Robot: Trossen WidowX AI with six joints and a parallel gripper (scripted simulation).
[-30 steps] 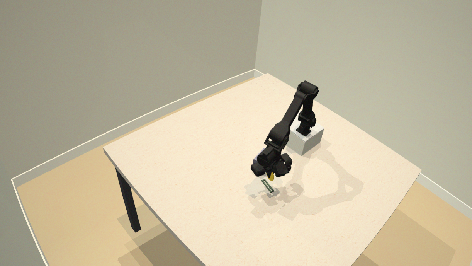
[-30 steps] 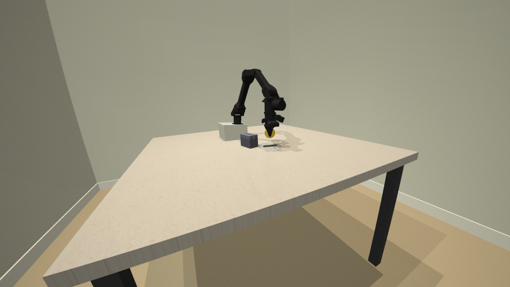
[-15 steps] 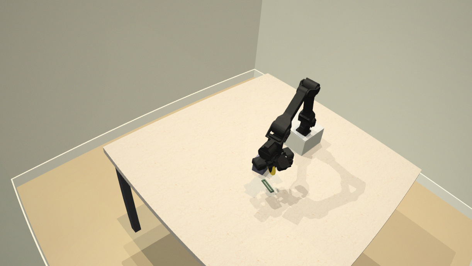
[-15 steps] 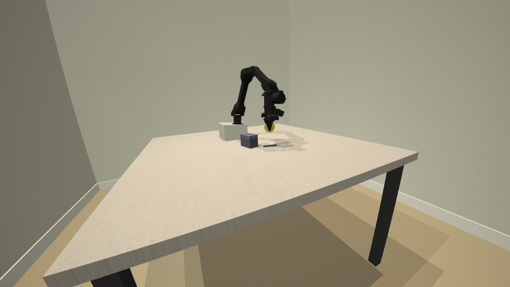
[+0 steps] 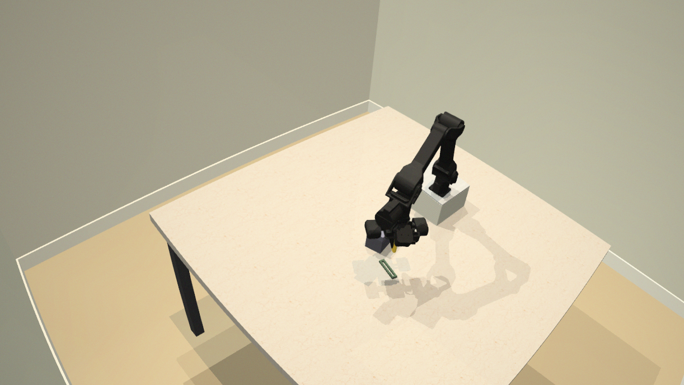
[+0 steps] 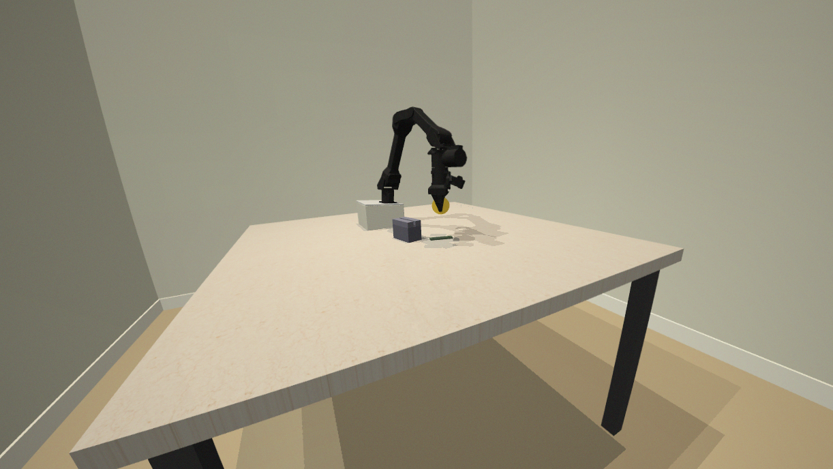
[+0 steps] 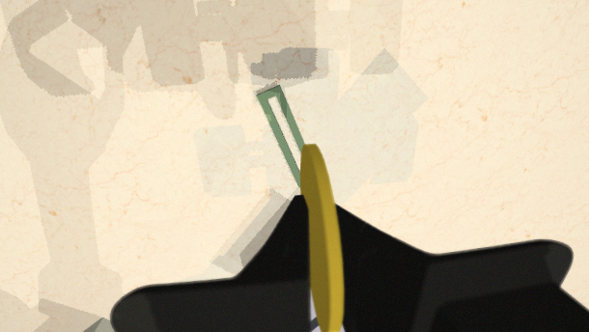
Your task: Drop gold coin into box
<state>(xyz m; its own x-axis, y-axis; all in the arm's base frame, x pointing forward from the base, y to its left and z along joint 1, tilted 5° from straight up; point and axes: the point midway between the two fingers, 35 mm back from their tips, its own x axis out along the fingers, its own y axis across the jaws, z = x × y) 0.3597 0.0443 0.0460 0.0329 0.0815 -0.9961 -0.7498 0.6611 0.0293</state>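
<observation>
My gripper (image 6: 440,208) (image 7: 306,204) is shut on the gold coin (image 5: 394,248) (image 6: 446,206) (image 7: 325,241), which stands upright on edge between the fingertips. Gripper and coin hang in the air above the table. The green holder (image 5: 388,269) (image 6: 441,238) (image 7: 273,118) lies empty on the table below, its long opening bare. The grey box (image 5: 376,243) (image 6: 406,230) stands beside the holder, to its left in the exterior view, lower than the coin. In the top view the arm hides much of the box and its lid. The slot is too small to make out clearly.
The arm's base stands on a light block (image 5: 443,207) (image 6: 380,216) behind the box. The pale table (image 5: 267,229) (image 6: 303,303) bears all of these things. Shadows of the arm fall across the table around the holder.
</observation>
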